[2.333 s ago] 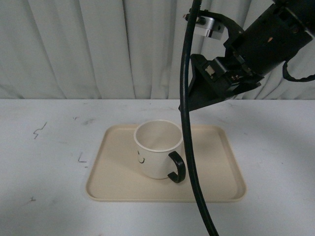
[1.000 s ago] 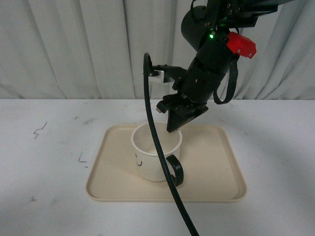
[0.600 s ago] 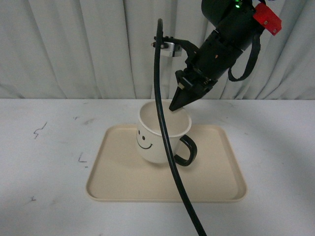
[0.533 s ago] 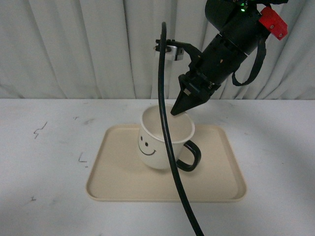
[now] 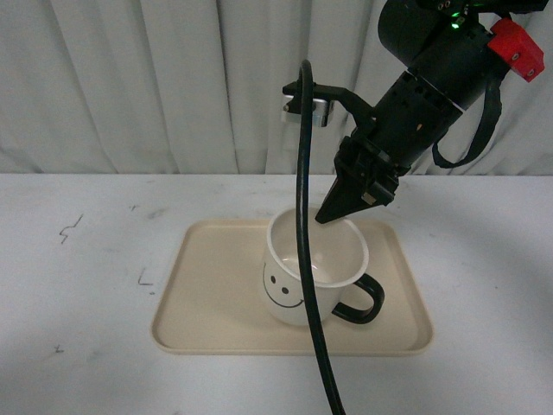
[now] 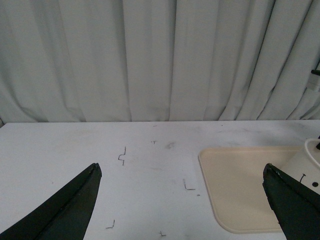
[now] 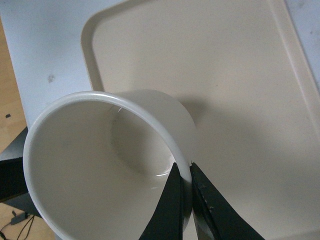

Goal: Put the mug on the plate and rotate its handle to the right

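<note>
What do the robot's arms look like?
The right arm is black and chunky, with a red block, a tiny green light and a thick black cable. The right gripper and the left gripper both end in dark pointed wedges.

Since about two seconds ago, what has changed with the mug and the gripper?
The right gripper came down and pinched the mug at its rim, slid it rightward on the plate and turned it: the handle now points right, the smiley faces the camera. The plate stayed put.
</note>
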